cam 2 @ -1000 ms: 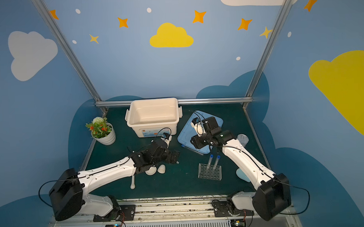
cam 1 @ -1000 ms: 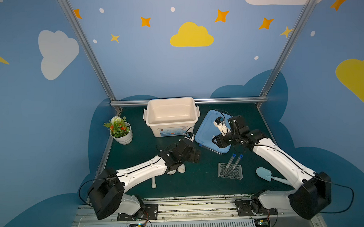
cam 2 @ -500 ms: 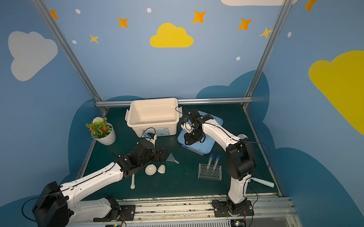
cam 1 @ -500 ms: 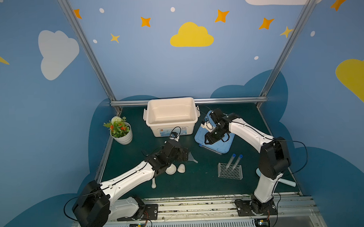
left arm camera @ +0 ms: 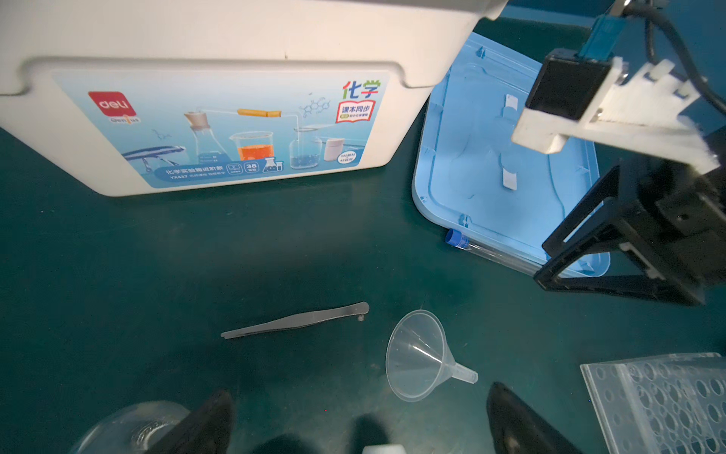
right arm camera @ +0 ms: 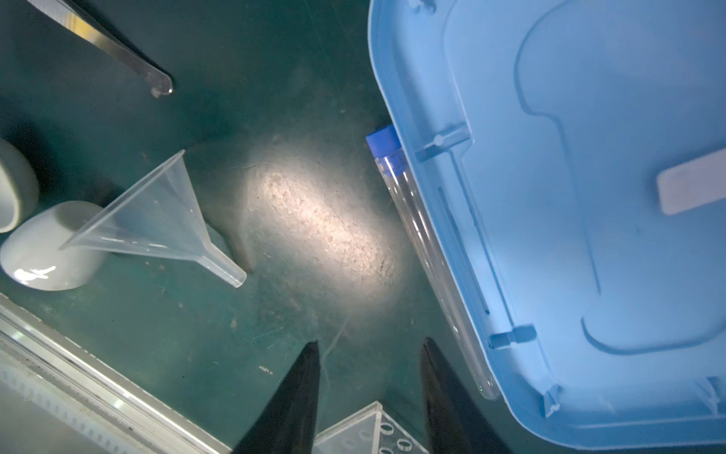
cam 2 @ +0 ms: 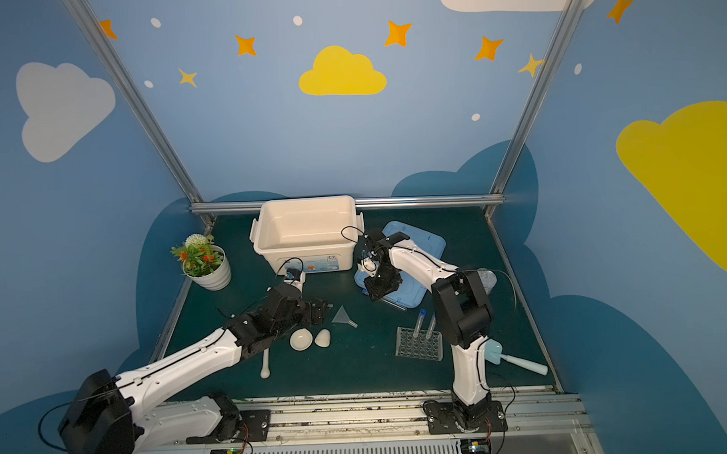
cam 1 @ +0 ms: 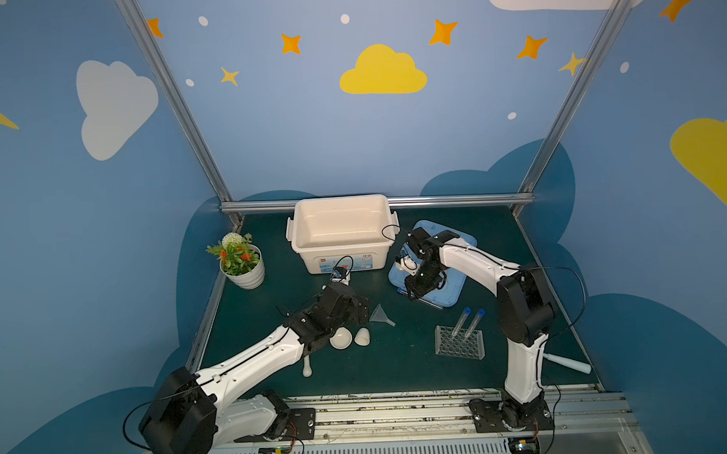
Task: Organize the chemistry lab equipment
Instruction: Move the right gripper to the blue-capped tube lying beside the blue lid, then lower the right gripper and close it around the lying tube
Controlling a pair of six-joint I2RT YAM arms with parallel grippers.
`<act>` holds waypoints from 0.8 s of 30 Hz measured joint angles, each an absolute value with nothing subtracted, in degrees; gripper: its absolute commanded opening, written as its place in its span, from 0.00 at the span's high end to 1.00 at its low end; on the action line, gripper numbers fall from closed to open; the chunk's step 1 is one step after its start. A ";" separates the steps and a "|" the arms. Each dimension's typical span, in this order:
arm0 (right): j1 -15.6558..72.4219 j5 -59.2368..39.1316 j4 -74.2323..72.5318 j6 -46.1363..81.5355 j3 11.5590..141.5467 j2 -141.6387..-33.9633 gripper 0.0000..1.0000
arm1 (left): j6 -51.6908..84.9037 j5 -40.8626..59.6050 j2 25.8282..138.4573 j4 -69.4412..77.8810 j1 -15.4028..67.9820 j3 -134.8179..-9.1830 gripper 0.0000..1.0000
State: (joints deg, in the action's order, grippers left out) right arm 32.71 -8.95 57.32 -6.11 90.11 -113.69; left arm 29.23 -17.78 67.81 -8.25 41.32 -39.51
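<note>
My left gripper hovers open and empty just short of the clear funnel. Metal tweezers lie beyond it. Under its wrist sit a white bowl, a cup and a pestle. My right gripper is open and empty, low at the blue lid's near left edge. A blue-capped test tube lies along that edge, just outside one finger. The clear rack holds two tubes. The flask is partly hidden behind the right arm.
An open white box stands at the back centre, with the blue lid flat to its right. A potted plant is at the back left. A pale blue scoop lies at the front right by the right arm's base.
My right arm has raised its elbow and swung the gripper left and down to the lid's near edge, with its jaws narrowing. My left arm has drawn back, uncovering the funnel.
</note>
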 measured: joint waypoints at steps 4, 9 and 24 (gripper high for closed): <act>32.75 -8.69 57.43 -6.35 90.11 -115.15 0.60 | 29.47 -17.78 67.33 -8.21 41.17 -38.83 0.00; 32.73 -8.40 56.86 -6.28 90.11 -116.33 0.60 | 29.85 -17.78 66.89 -8.27 41.08 -38.26 0.00; 32.10 -8.67 53.95 -6.26 89.60 -116.86 0.60 | 30.04 -17.76 66.74 -8.25 40.97 -38.02 0.00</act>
